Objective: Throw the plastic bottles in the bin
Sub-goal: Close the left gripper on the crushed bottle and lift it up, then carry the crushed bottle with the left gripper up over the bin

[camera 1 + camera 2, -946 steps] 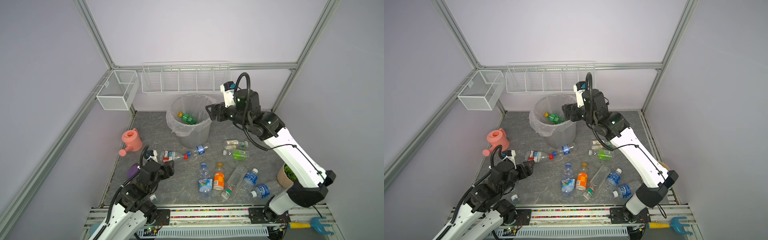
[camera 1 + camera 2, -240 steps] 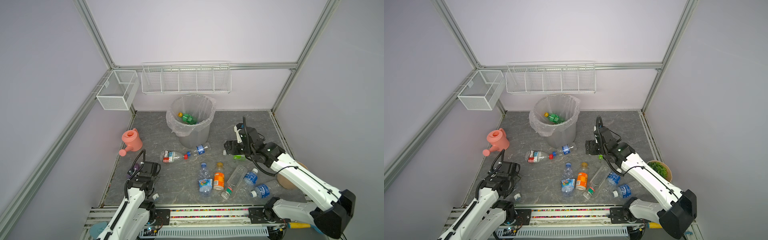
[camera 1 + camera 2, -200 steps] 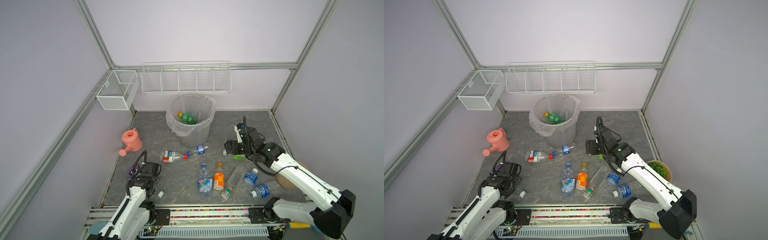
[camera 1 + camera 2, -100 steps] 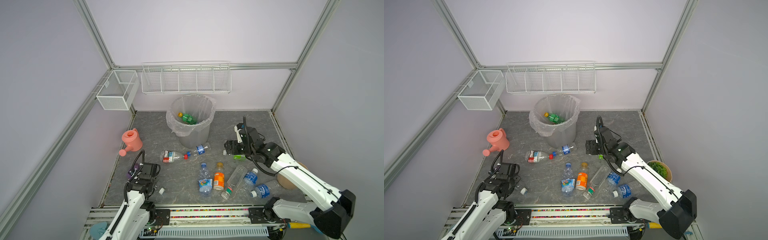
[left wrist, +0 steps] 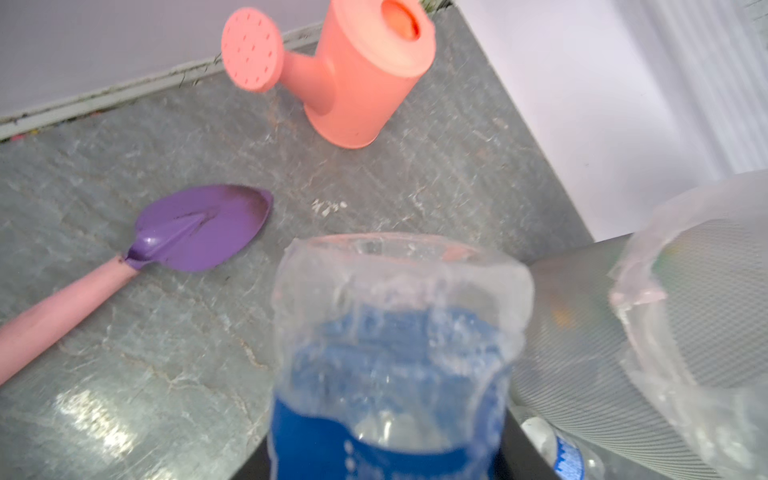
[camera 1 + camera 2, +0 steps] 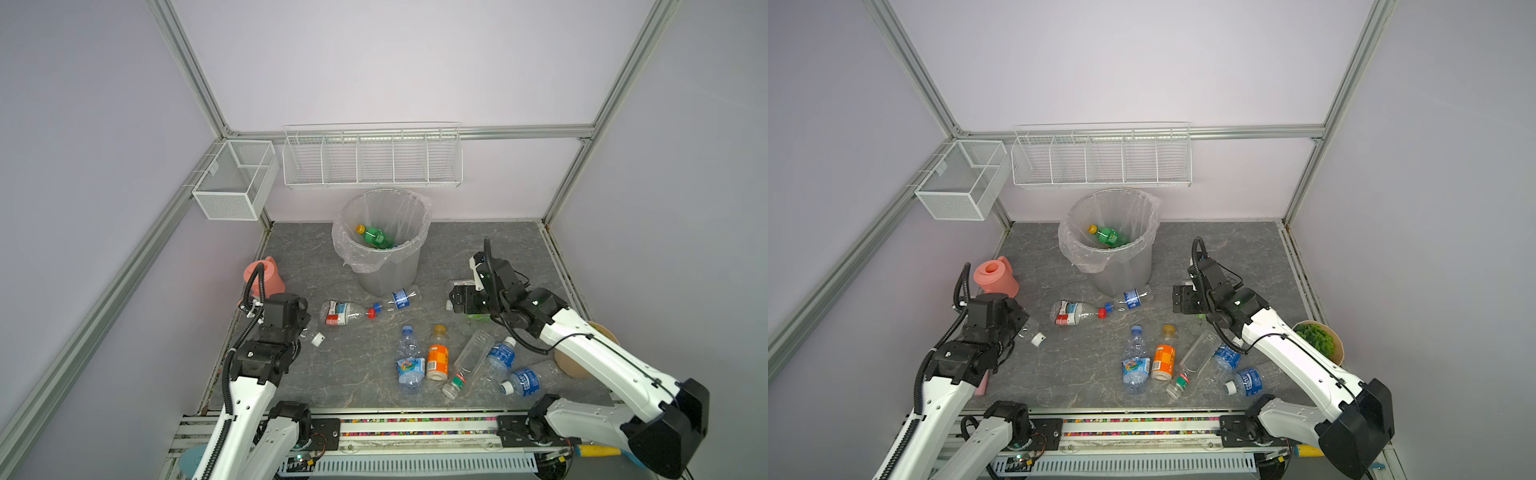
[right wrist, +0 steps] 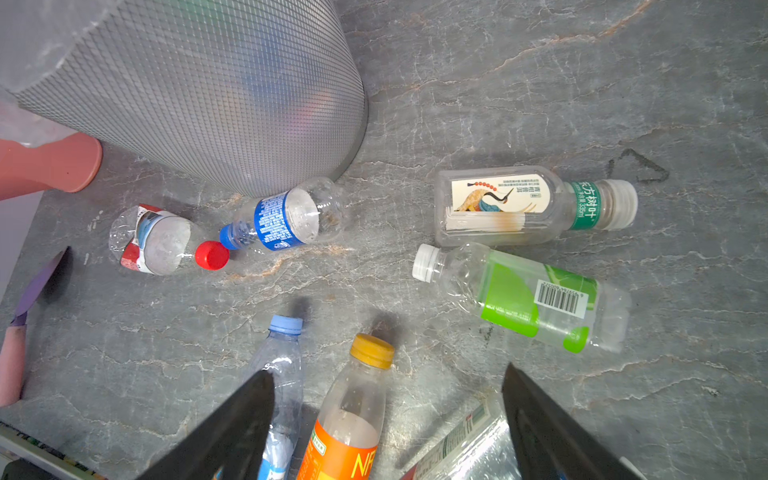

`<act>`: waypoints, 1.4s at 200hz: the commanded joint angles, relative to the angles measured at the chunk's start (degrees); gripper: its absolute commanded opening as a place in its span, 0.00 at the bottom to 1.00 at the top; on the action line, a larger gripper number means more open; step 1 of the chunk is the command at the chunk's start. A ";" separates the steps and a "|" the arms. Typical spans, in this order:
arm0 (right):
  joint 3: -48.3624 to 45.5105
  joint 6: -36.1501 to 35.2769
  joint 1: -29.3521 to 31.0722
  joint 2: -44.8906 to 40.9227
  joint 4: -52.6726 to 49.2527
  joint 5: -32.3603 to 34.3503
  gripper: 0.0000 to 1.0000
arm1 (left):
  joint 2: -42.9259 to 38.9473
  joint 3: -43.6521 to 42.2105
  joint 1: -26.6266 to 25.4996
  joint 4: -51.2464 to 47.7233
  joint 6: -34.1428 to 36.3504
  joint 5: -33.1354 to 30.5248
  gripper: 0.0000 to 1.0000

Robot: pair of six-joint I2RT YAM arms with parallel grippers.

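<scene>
My left gripper (image 6: 304,328) is shut on a clear blue-labelled plastic bottle (image 5: 399,332) at the front left; its white cap (image 6: 318,339) sticks out toward the middle. The grey bin (image 6: 386,270) stands at the back centre with a green bottle (image 6: 374,237) inside. My right gripper (image 7: 386,378) hangs open well above the floor right of the bin, beside a green-labelled bottle (image 7: 532,297) and a white-labelled one (image 7: 519,203). A red-labelled bottle (image 6: 343,312) and a small blue-labelled bottle (image 6: 399,297) lie before the bin. Several more bottles (image 6: 437,359) lie at the front.
A pink watering can (image 6: 266,274) stands by the left wall, with a purple trowel (image 5: 199,228) lying near it. A potted plant (image 6: 1316,336) sits at the right under my right arm. White wire baskets (image 6: 372,158) hang on the back and left walls.
My left gripper has closed on the blue-labelled bottle and raised it off the floor. Over the last second the right arm stays still; earlier it was up at the bin.
</scene>
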 commanded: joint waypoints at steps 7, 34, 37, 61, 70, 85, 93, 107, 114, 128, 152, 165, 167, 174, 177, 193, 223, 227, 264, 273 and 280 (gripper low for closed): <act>-1.73 1.35 -0.48 -2.25 -0.59 -0.25 0.88 | 0.87 5.82 0.35 3.04 3.26 -2.40 0.00; -2.50 1.83 -0.44 -2.96 -1.04 -0.16 0.89 | 0.83 10.53 0.30 8.87 6.37 -3.27 0.00; -2.54 1.85 -0.42 -3.04 -1.01 -0.13 0.89 | 0.83 11.15 0.34 9.48 6.76 -3.27 0.00; -3.13 2.03 -0.48 -4.01 -1.26 0.17 0.89 | 3.70 17.49 0.28 11.91 9.93 -3.19 0.00; -3.33 2.10 -0.46 -4.20 -1.41 0.29 0.89 | 4.30 19.82 0.26 12.70 11.28 -3.03 0.00; -3.67 2.19 -0.41 -4.40 -1.56 0.33 0.88 | 4.57 22.61 0.26 15.35 13.92 -2.78 0.00; -3.84 2.25 -0.43 -4.30 -1.52 0.35 0.89 | 4.55 23.63 0.26 17.09 15.52 -2.81 0.00; -4.25 2.45 -0.47 -4.29 -1.59 0.32 0.88 | 4.77 25.29 0.26 19.95 17.85 -2.98 0.00; -4.39 2.51 -0.41 -4.25 -1.56 0.22 0.88 | 5.11 26.20 0.26 21.14 18.92 -2.71 0.00; -4.59 2.69 -0.49 -4.22 -1.54 0.20 0.89 | 6.03 28.56 0.26 22.51 20.87 -1.88 0.00; -4.91 3.00 -0.41 -4.54 -1.61 0.15 0.88 | 7.45 31.54 0.02 25.87 23.78 0.05 0.00; -4.99 3.00 -0.42 -4.64 -1.64 0.27 0.88 | 8.09 32.77 -0.18 28.39 25.29 0.80 0.00; -5.01 2.95 -0.44 -4.66 -1.61 0.28 0.88 | 8.14 32.95 -0.18 28.73 25.48 0.95 0.00; -5.01 2.99 -0.46 -4.64 -1.67 0.21 0.88 | 8.59 33.83 -0.27 29.68 26.05 1.41 0.00; -4.96 3.00 -0.48 -4.64 -1.67 0.20 0.88 | 8.86 34.11 -0.34 30.06 26.18 1.53 0.00; -5.07 3.17 -0.44 -4.64 -1.60 0.08 0.88 | 10.13 35.76 -0.44 32.07 26.91 2.68 0.00; -5.53 3.83 -0.42 -4.73 -1.42 -0.59 0.89 | 13.73 38.42 -0.99 33.45 29.03 7.00 0.00; -5.66 3.92 -0.41 -4.79 -1.32 -0.70 0.88 | 14.16 38.56 -1.24 33.61 29.31 7.23 0.00; -6.51 4.24 -0.43 -5.32 -1.18 -0.90 0.89 | 17.87 40.03 -4.81 34.91 34.32 9.03 0.00; -6.64 4.20 -0.45 -5.39 -1.32 -1.02 0.89 | 18.67 40.45 -5.67 34.99 34.96 8.93 0.00; -6.71 4.22 -0.43 -5.43 -1.30 -1.02 0.88 | 19.24 40.62 -5.96 35.36 35.16 9.37 0.00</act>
